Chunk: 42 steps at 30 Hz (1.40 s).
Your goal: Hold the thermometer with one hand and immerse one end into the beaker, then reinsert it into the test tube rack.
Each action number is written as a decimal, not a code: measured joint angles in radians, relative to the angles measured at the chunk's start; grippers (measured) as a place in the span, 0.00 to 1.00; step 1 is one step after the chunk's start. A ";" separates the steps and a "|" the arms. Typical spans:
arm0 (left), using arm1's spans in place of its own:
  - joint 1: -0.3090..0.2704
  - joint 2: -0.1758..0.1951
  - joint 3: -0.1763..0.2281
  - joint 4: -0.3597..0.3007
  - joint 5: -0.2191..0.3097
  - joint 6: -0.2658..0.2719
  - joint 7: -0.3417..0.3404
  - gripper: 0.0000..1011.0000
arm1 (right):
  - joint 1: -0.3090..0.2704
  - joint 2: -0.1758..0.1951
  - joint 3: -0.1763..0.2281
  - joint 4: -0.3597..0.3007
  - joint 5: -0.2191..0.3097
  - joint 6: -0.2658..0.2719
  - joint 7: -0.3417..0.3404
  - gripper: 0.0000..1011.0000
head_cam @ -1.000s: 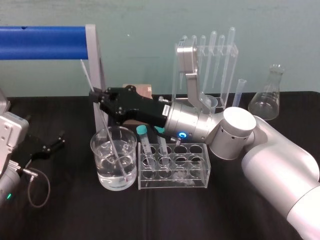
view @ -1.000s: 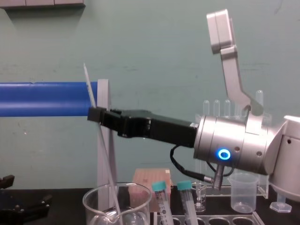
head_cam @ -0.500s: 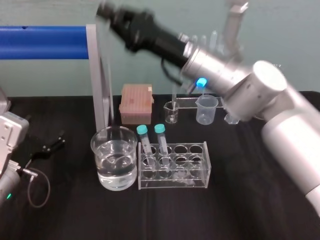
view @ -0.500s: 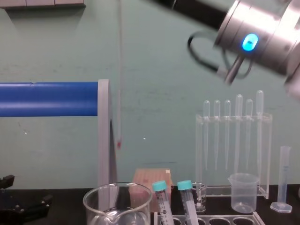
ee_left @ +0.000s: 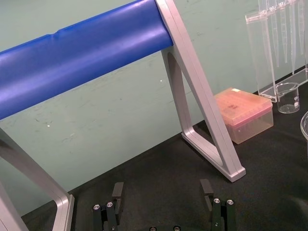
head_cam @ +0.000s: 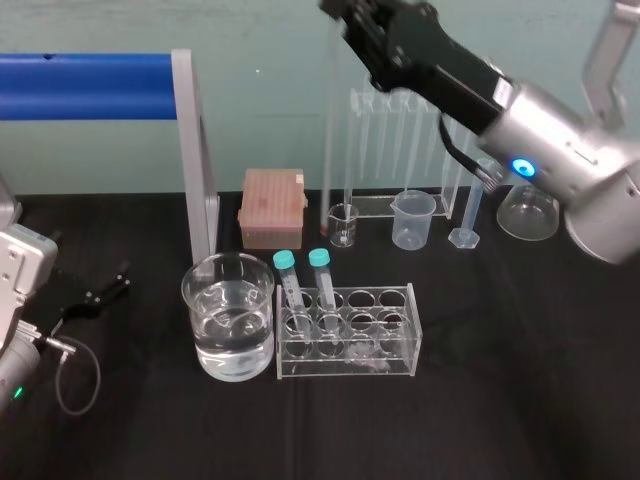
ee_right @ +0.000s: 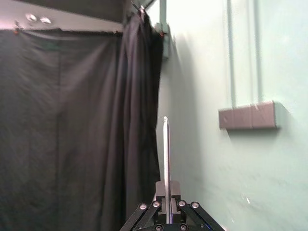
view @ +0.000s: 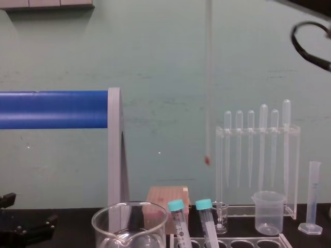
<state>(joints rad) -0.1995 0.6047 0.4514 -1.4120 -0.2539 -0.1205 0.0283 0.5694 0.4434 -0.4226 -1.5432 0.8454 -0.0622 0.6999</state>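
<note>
Against the teal wall (view: 155, 51), right gripper's (head_cam: 342, 12) jaws hold thermometer (view: 209, 77) upright.

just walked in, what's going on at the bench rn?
The right gripper is shut on the thermometer and holds it upright, high over the table. Its red bulb hangs in the air, in neither the beaker nor the test tube rack, which holds two teal-capped tubes. The left gripper rests open on the table at the left, idle.
</note>
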 joint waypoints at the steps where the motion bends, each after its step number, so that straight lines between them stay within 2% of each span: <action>1: 0.000 0.000 0.000 0.000 0.000 0.000 0.000 1.00 | -0.013 0.013 0.002 -0.010 0.002 0.004 -0.006 0.06; 2: 0.000 0.000 0.000 0.000 0.000 0.000 0.000 1.00 | -0.037 0.034 0.005 -0.025 0.003 0.009 -0.019 0.06; 7: 0.000 0.000 0.000 0.000 0.000 0.000 0.000 1.00 | -0.105 0.080 0.006 -0.047 -0.002 0.004 -0.037 0.06; 12: 0.000 0.000 0.000 0.000 0.000 0.000 0.000 1.00 | -0.141 0.093 -0.005 -0.030 -0.023 -0.016 -0.038 0.06; 18: 0.000 0.000 0.000 0.000 0.000 0.000 0.000 1.00 | -0.148 0.083 -0.016 0.009 -0.045 -0.031 -0.035 0.06; 23: 0.000 0.000 0.000 0.000 0.000 0.000 0.000 1.00 | -0.133 0.060 -0.029 0.055 -0.072 -0.045 -0.029 0.06; 32: 0.000 0.000 0.000 0.000 0.000 0.000 0.000 1.00 | -0.111 0.023 -0.052 0.126 -0.106 -0.037 -0.022 0.06; 42: 0.000 0.000 0.000 0.000 0.000 0.000 0.000 1.00 | -0.103 0.014 -0.078 0.172 -0.146 -0.022 -0.009 0.06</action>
<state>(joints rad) -0.1995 0.6047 0.4514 -1.4120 -0.2539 -0.1206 0.0283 0.4664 0.4574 -0.5002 -1.3713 0.6991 -0.0839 0.6905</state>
